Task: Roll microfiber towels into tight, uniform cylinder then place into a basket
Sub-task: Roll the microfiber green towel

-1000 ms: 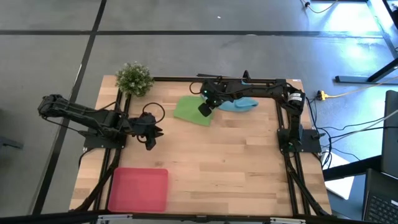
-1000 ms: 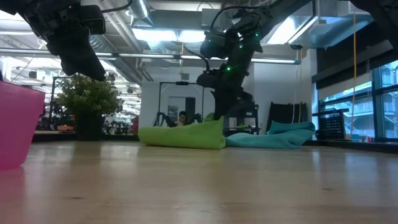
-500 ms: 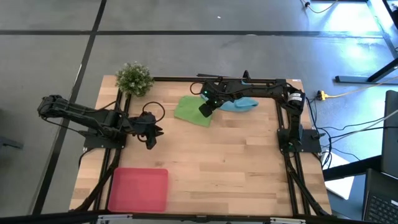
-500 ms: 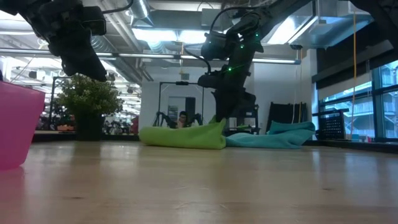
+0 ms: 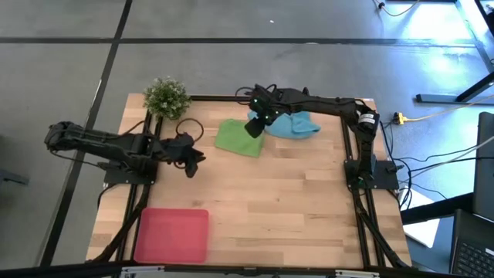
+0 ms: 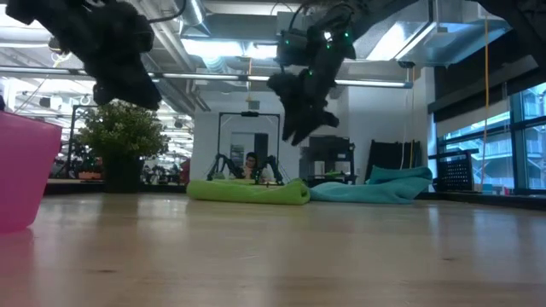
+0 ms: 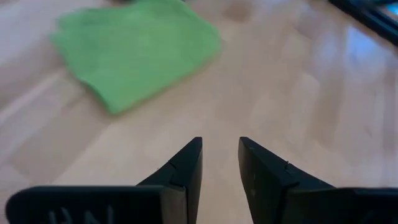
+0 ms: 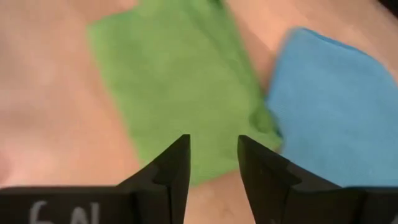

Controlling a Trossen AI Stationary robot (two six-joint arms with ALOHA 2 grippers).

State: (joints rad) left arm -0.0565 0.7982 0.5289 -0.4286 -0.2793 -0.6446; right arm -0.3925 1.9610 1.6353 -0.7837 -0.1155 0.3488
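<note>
- The right gripper's (image 8: 212,163) fingers stand a little apart with nothing between them; the gripper hangs above the table over the back right part of the green towel (image 5: 239,137), lifted clear of it in the low view.
- The left gripper's (image 7: 220,163) fingers are also parted by a narrow gap and empty; it hovers over bare wood to the left of the green towel, well apart from it.
- The green towel lies flat near the back of the table (image 5: 309,208), folded or doubled on itself, with the blue towel (image 5: 295,125) just beside it on the right; in the right wrist view their edges meet or overlap slightly.
- The red tray (image 5: 172,235) sits at the front left corner, well apart from both towels. A small plant (image 5: 166,96) stands at the back left corner.
- Both towels look light, soft and limp: they will likely sag, bunch and unroll unless kept under tension, and a pinch may take only the top layer.
- The wood looks smooth, so a towel may slide rather than roll.
- A sensible hold, I judge, is an edge or corner of the green towel, pinching through all layers, with the other gripper pinning the far side.
- Neither towel is rolled yet.
</note>
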